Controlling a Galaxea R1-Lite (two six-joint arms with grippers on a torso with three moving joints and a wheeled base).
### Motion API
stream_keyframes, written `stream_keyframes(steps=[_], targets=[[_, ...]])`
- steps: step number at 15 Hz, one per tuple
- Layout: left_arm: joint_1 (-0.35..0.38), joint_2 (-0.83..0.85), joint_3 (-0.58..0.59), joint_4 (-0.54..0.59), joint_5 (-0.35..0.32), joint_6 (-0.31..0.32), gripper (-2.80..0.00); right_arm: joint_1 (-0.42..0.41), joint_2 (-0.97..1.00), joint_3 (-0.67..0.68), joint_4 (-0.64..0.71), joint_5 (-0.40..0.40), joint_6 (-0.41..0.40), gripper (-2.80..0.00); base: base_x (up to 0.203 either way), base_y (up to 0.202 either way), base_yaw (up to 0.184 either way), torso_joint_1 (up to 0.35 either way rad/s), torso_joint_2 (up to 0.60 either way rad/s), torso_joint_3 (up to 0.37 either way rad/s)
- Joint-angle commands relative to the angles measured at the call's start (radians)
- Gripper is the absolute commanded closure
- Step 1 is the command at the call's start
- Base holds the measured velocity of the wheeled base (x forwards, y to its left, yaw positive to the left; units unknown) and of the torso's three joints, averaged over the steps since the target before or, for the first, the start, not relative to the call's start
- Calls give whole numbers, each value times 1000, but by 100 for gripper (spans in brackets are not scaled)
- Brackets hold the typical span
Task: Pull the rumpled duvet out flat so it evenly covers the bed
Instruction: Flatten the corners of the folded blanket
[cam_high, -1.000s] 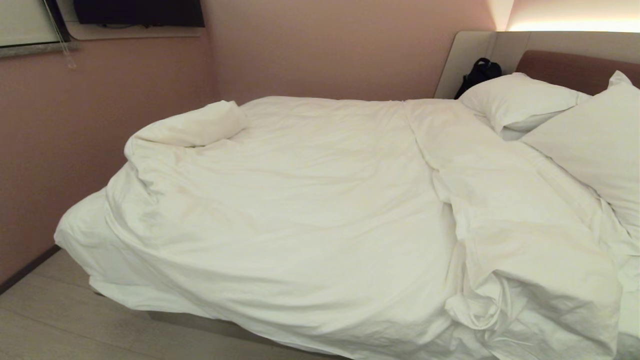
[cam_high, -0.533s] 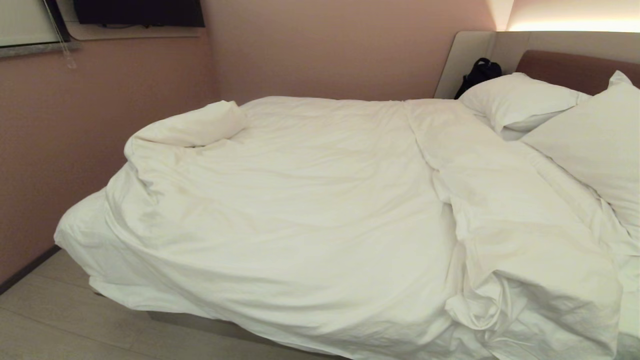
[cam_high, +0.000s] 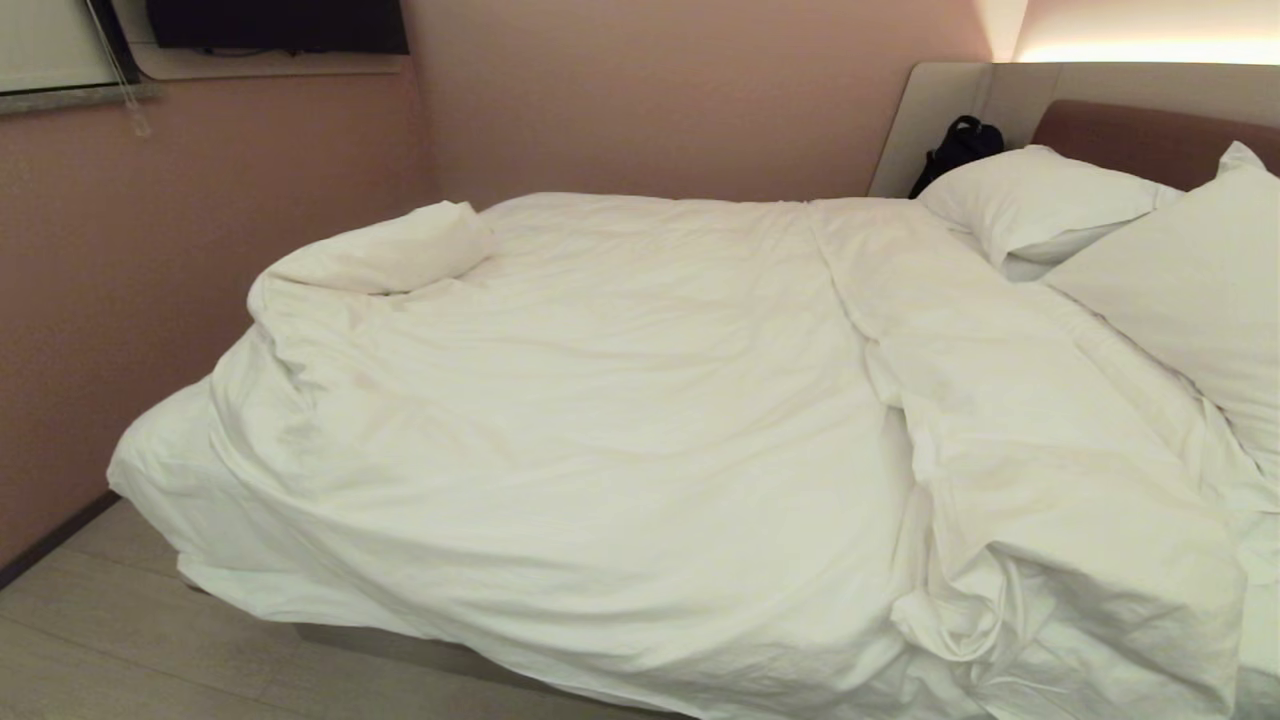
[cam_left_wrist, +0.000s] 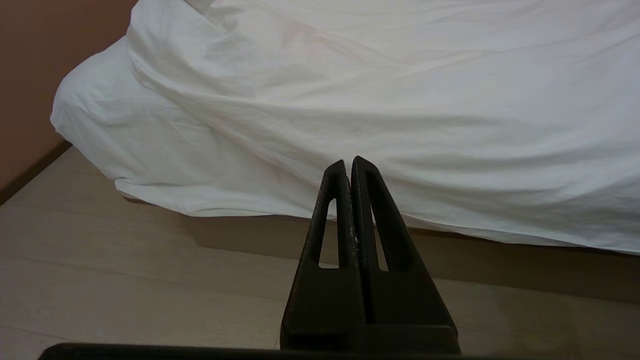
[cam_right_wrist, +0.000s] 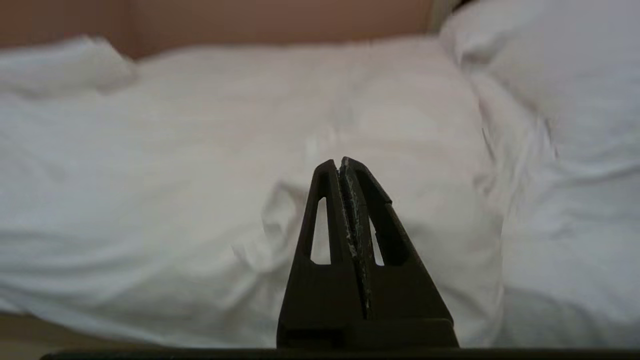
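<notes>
The duvet (cam_high: 620, 440) lies rumpled across the bed (cam_high: 400, 645), bunched in a twisted knot at the near edge towards the pillows (cam_high: 1040, 200) and rolled up at the far foot corner by the wall. My left gripper (cam_left_wrist: 349, 165) and right gripper (cam_right_wrist: 340, 165) are both pinched fully closed, holding nothing, short of the cloth. I judge it soft, bulky and limp; I should pinch a thick fold at the bunched edge.

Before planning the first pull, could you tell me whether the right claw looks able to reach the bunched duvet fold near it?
Probably yes: the right claw, shut, faces the duvet fold with nothing between.
</notes>
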Motion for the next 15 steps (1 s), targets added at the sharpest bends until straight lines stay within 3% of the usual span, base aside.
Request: stream_keyframes(steps=[1, 3, 5, 9, 12, 15], targets=[[0, 0, 0, 0, 0, 0, 0, 0, 15, -124, 54, 68, 204, 0, 0, 0, 0, 0, 0, 0], [0, 0, 0, 0, 0, 0, 0, 0, 16, -164, 90, 216, 411, 0, 0, 0, 0, 0, 0, 0], [0, 0, -1, 0, 0, 0, 0, 0, 0, -149, 113, 328, 471, 0, 0, 0, 0, 0, 0, 0], [0, 0, -1, 0, 0, 0, 0, 0, -2, -158, 155, 410, 515, 0, 0, 0, 0, 0, 0, 0], [0, 0, 0, 0, 0, 0, 0, 0, -2, -174, 144, 417, 506, 0, 0, 0, 0, 0, 0, 0], [0, 0, 0, 0, 0, 0, 0, 0, -2, -219, 145, 404, 406, 0, 0, 0, 0, 0, 0, 0]])
